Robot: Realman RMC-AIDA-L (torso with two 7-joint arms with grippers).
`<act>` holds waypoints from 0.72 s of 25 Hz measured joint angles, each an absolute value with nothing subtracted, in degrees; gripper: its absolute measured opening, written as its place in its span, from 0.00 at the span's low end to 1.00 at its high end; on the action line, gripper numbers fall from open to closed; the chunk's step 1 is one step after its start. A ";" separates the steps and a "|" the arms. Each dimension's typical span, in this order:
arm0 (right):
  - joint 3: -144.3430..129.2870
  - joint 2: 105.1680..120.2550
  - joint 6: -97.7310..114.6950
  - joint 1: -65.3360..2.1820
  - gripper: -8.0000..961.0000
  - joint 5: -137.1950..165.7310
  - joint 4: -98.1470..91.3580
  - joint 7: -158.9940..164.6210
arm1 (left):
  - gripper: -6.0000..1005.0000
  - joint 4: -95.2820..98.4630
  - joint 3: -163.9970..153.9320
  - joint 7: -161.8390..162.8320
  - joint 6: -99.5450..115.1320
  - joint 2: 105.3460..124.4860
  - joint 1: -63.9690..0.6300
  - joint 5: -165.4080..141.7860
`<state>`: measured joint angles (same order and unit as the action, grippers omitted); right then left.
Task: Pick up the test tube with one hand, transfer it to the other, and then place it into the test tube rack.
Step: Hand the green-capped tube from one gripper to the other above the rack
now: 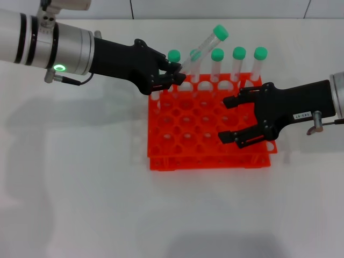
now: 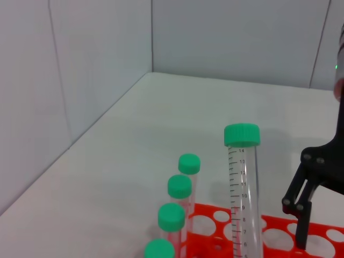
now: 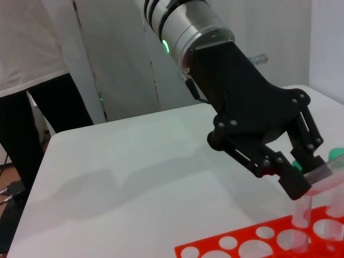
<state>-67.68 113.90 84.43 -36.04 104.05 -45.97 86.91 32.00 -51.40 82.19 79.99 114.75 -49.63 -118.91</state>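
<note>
My left gripper (image 1: 177, 74), the one with the green ring, is shut on the lower end of the test tube (image 1: 204, 47). It holds the tube tilted over the back left of the orange-red rack (image 1: 177, 157), green cap up and to the right. The left wrist view shows the tube (image 2: 244, 193) upright above the rack (image 2: 279, 236). The right wrist view shows the left gripper (image 3: 305, 176) pinching the tube (image 3: 330, 165). My right gripper (image 1: 226, 119), with the white label, is open over the rack's right half, apart from the tube. One of its fingers (image 2: 300, 207) shows in the left wrist view.
Several other green-capped tubes (image 1: 238, 59) stand in the rack's back row, close behind and beside the held tube; they also show in the left wrist view (image 2: 179, 188). White table around the rack. A person stands beyond the table's left edge.
</note>
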 joint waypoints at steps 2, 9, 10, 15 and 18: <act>-67.68 113.90 84.31 -36.04 0.91 104.06 -45.96 86.95 | 0.25 31.51 -51.36 81.47 79.87 114.76 -49.63 -118.88; -63.06 113.83 84.47 -36.04 0.91 104.03 -45.95 87.67 | 0.26 30.36 -51.59 79.91 79.16 114.83 -49.68 -118.87; -61.72 113.68 84.46 -36.03 0.91 104.03 -45.89 88.07 | 0.26 30.35 -51.58 79.82 79.16 114.85 -49.67 -118.86; -52.16 113.59 84.18 -36.95 0.91 103.86 -44.23 90.70 | 0.26 30.32 -51.50 79.45 79.24 114.91 -49.66 -118.84; -49.35 114.19 84.38 -37.18 0.91 101.63 -42.38 90.24 | 0.27 30.51 -51.36 79.25 79.55 115.04 -49.66 -118.82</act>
<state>-49.35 114.19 84.38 -37.18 101.63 -42.38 90.24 30.51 -51.36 79.25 79.55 115.04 -49.66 -118.82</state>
